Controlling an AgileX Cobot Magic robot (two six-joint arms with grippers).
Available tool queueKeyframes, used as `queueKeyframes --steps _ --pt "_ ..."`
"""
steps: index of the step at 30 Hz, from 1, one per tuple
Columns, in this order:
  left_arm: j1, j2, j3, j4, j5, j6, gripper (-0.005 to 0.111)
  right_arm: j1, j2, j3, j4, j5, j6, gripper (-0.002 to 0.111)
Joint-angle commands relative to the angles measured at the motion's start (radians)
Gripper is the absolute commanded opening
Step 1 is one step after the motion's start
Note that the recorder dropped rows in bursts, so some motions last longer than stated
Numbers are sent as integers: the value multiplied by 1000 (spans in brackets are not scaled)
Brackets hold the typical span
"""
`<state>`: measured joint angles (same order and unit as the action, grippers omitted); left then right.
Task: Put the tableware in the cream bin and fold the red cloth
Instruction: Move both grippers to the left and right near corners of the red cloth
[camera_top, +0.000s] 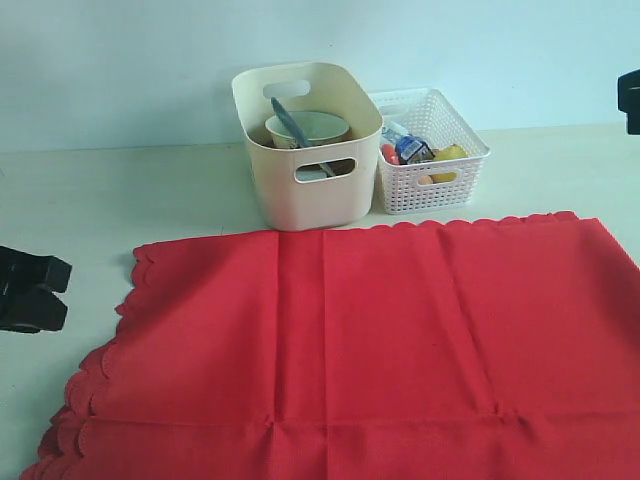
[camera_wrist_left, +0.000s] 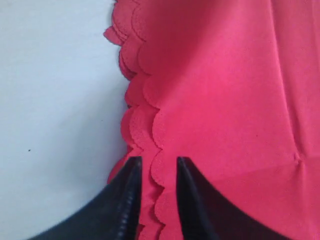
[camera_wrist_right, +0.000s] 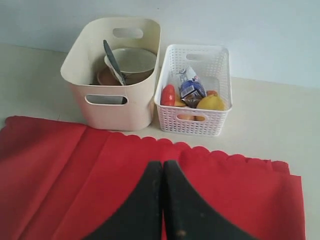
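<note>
Red cloth (camera_top: 380, 340): spread flat over the near half of the table (camera_top: 100, 200) and running out of the picture at the near and right sides. Its far scalloped edge lies just near of the two containers. Faint crease lines cross it.
Cloth's left edge: at the near-left corner the scallops lie in several layers, one over another.
Cream bin (camera_top: 305, 190): upright at the far middle of the table, off the cloth.
In the bin: a pale bowl (camera_top: 310, 127) sits high inside, with a grey-blue utensil (camera_top: 287, 115) leaning across it. Whether that is the knife or the spoon I cannot tell. In the right wrist view something brown (camera_wrist_right: 106, 77) shows under the bowl.
White lattice basket (camera_top: 430, 185): just right of the bin, side by side with it. It holds a yellow lemon (camera_wrist_right: 211, 102), a red piece (camera_wrist_right: 168, 95) and a small blue-and-white carton (camera_wrist_right: 191, 89).
Left gripper (camera_wrist_left: 159, 161): at the left edge of the scene, beside the cloth's left edge. Its fingers stand a little apart, and the scalloped edge shows through the gap. No pinch on the fabric is visible.
Right gripper (camera_wrist_right: 162, 165): over the right part of the cloth, pointing toward the containers. Its fingers are pressed together with nothing between them.
</note>
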<state>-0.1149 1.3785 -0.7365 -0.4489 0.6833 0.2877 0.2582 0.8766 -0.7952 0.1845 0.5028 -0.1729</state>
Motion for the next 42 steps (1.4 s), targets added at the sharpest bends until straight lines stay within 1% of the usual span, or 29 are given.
queueKeyframes --steps 1,2,5,6,8,13,32,36,42 --pt "-6 93 -45 -8 33 6 50 -3 6 2 -6 -5 -1 0" --pt "-6 115 -55 -8 46 6 54 -3 6 2 -6 -5 -1 0" --pt "-6 173 -79 -6 76 6 63 -3 6 2 -6 -5 -1 0" --pt "-4 210 -97 -9 108 6 66 -3 6 2 -6 -5 -1 0" --pt "-4 265 -116 -11 148 22 66 -3 6 2 -6 -5 -1 0" --pt "-4 350 -118 -29 148 27 66 -3 6 2 -6 -3 -7 0" --pt "-4 484 -124 -36 141 29 66 -3 6 2 -6 3 -7 0" --pt "-4 502 -124 -90 158 61 66 -3 6 2 -6 3 -8 0" --pt "-4 502 -124 -261 215 213 66 -3 6 2 -8 3 -8 0"
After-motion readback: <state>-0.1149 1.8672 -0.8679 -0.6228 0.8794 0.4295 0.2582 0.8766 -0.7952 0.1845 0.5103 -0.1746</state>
